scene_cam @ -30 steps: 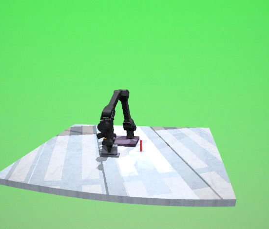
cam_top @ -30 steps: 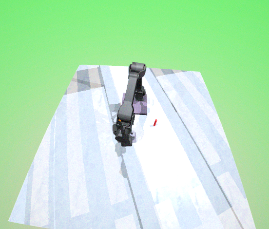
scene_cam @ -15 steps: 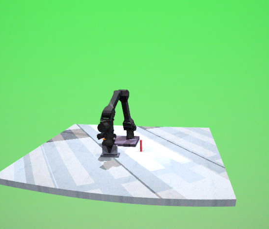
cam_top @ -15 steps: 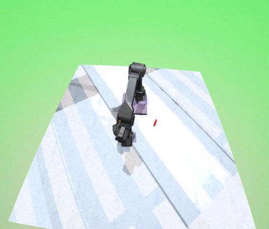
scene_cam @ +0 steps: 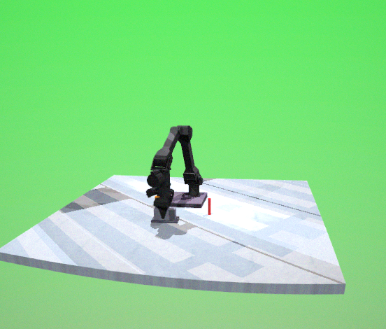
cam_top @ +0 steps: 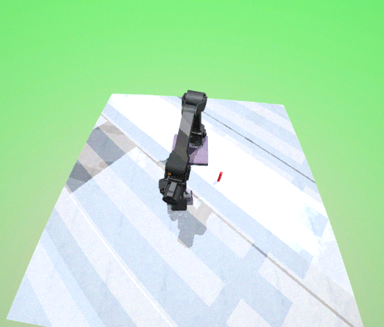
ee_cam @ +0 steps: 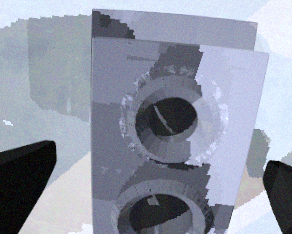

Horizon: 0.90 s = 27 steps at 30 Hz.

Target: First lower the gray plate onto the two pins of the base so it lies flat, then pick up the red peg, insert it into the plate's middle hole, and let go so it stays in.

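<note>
The gray plate (scene_cam: pixel 170 213) (ee_cam: pixel 230 125) lies over the base (scene_cam: pixel 176 221) (ee_cam: pixel 205 30) and looks flat; the wrist view shows a strip of base past its far edge. Two of its holes show there, dark inside; whether it is fully down on the pins cannot be told. My gripper (scene_cam: pixel 164 213) (ee_cam: pixel 160 161) is open, its fingers wide apart on either side of the plate, touching neither side in the wrist view. The red peg (cam_top: pixel 219 176) (scene_cam: pixel 209 206) stands upright to the right of the plate in the top and exterior views.
An orange peg (cam_top: pixel 169 173) (scene_cam: pixel 156 197) is mostly hidden behind the arm. A purple slab (cam_top: pixel 201 158) (scene_cam: pixel 195 204) under the arm's mount lies behind the plate and the red peg.
</note>
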### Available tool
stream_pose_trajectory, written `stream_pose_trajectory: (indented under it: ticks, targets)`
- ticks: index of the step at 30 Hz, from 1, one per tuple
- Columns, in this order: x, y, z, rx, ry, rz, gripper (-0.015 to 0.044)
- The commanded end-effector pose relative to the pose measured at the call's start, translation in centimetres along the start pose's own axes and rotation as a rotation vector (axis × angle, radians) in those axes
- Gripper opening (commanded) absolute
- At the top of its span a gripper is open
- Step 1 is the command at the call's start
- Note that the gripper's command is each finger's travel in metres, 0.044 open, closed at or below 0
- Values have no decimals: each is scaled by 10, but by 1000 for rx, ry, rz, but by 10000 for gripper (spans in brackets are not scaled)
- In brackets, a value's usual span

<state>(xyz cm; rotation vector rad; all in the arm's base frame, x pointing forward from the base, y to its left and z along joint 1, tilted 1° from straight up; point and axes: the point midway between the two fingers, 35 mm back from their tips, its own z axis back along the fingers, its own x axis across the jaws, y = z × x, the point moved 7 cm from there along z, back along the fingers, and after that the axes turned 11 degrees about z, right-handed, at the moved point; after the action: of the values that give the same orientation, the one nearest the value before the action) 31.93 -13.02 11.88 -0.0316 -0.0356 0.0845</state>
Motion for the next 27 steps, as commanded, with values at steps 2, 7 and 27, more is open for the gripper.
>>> stream_pose_trajectory:
  ticks: [2, 7, 27]
  targets:
    - [3, -2, 21, 0, -1, 1, 440]
    - [4, -3, 96, 3, 1, 4, 440]
    - [-18, 159, 123, 19, 1, 287, 440]
